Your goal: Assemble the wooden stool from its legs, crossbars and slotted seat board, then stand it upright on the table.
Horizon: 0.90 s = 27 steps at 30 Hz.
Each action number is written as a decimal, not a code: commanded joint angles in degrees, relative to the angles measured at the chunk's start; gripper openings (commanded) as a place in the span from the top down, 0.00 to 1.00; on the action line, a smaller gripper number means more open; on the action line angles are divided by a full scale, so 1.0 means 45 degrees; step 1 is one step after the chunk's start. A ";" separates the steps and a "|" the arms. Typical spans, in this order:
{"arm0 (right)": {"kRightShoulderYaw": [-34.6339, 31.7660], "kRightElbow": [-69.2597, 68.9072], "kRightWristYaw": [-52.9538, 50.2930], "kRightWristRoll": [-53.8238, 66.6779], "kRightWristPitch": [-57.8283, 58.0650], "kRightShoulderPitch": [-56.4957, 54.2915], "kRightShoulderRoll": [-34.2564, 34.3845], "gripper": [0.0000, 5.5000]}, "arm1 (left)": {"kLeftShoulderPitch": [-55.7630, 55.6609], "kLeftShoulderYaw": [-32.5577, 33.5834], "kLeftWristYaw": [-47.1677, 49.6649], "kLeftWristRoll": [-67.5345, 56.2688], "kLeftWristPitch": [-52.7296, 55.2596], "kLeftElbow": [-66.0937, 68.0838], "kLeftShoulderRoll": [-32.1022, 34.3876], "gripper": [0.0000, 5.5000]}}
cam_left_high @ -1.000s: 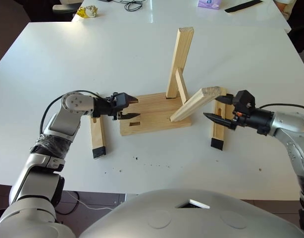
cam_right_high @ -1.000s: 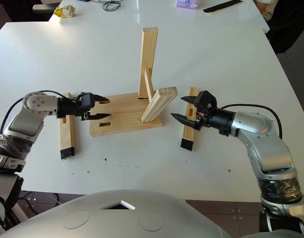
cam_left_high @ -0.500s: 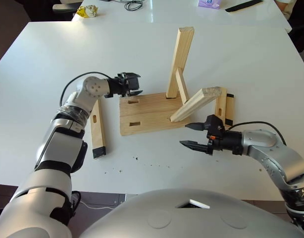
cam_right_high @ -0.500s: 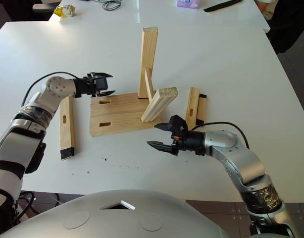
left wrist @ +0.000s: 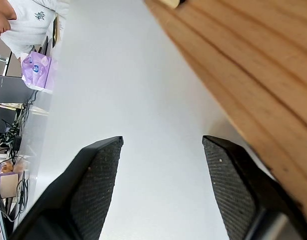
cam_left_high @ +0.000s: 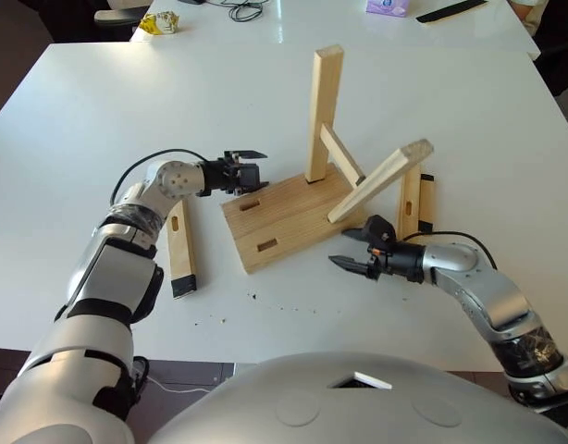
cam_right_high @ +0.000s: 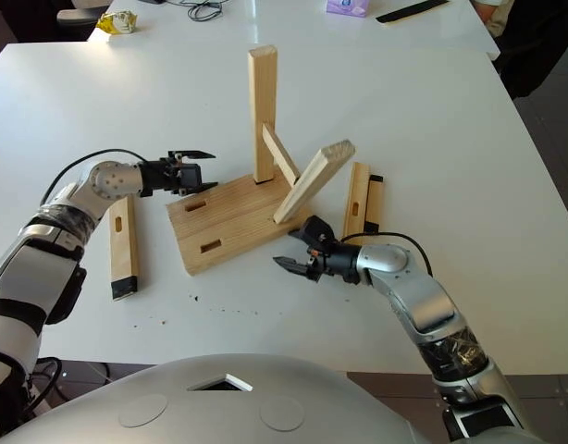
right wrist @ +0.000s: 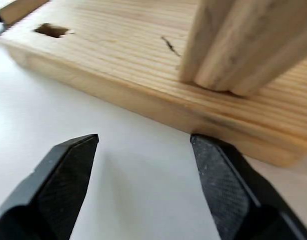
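The slotted seat board [cam_left_high: 277, 218] lies flat and skewed on the white table. One leg [cam_left_high: 323, 109] stands upright in it, a short crossbar [cam_left_high: 342, 157] slants from that leg, and a second leg [cam_left_high: 380, 181] leans outward. My left gripper [cam_left_high: 244, 172] is open at the board's far left corner, the board's edge [left wrist: 253, 65] beside its fingers [left wrist: 98, 185]. My right gripper [cam_left_high: 355, 252] is open just off the board's near right edge [right wrist: 143, 80], below the leaning leg [right wrist: 243, 45]. A loose leg [cam_left_high: 180, 242] lies left of the board. Two more pieces [cam_left_high: 412, 203] lie to its right.
Dark specks [cam_left_high: 256, 296] dot the table near its front edge. A yellow packet [cam_left_high: 162, 21], cables, a purple pack [cam_left_high: 388, 7] and a black strip [cam_left_high: 453, 10] sit on the far table. Bare white tabletop stretches left and right.
The seat board has turned, its near end swinging right, and the leaning leg stands higher. My right gripper moved down to the board's near edge. My left gripper dropped slightly toward the board's corner.
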 commanded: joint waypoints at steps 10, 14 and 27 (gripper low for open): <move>-0.0234 0.0778 -0.0577 -0.0902 -0.0639 -0.0553 0.0671 0.37 | 0.4811 0.0296 -0.2339 -0.2306 0.2910 -0.7847 0.1585 0.46; -0.0370 0.1242 -0.0701 -0.1172 -0.0885 -0.1013 0.0971 0.37 | 0.5665 0.0483 -0.2487 -0.2549 0.4138 -0.9855 0.1858 0.46; -0.0359 0.1999 -0.0939 -0.1727 -0.1270 -0.1782 0.1812 0.37 | 0.5814 0.1142 -0.2299 -0.2399 0.5201 -1.0409 0.1868 0.46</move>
